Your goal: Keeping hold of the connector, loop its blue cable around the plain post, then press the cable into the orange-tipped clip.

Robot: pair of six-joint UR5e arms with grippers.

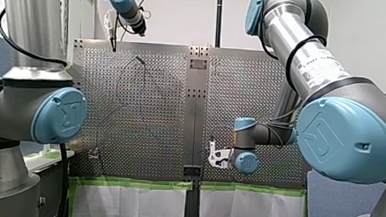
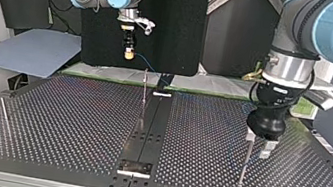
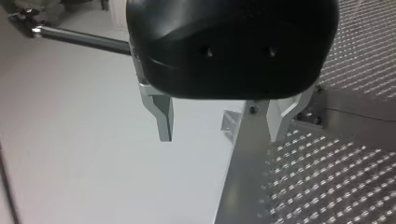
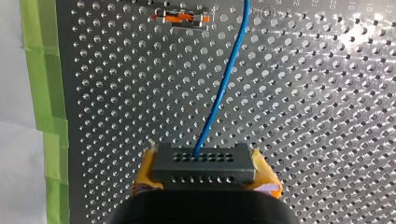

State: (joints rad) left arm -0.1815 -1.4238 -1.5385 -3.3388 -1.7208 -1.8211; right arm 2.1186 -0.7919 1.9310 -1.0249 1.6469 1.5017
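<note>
Over the taped edge of the table [image 4: 116, 116], my right claw [image 4: 205, 184] is clamped on the connector [image 4: 204, 164], a yellow pad on either side. The cable [image 4: 217, 88] runs straight ahead from it, its long axis pointing away from me, and passes just beside the clip [image 4: 182, 18]. The post [image 2: 245, 159] I take for the plain one stands well apart, across the table, next to my left claw [image 2: 258, 146], whose fingers are apart and hold nothing. My right arm must carry the connector out and around that post. Room looks tightest there, where my left claw crowds it.
</note>
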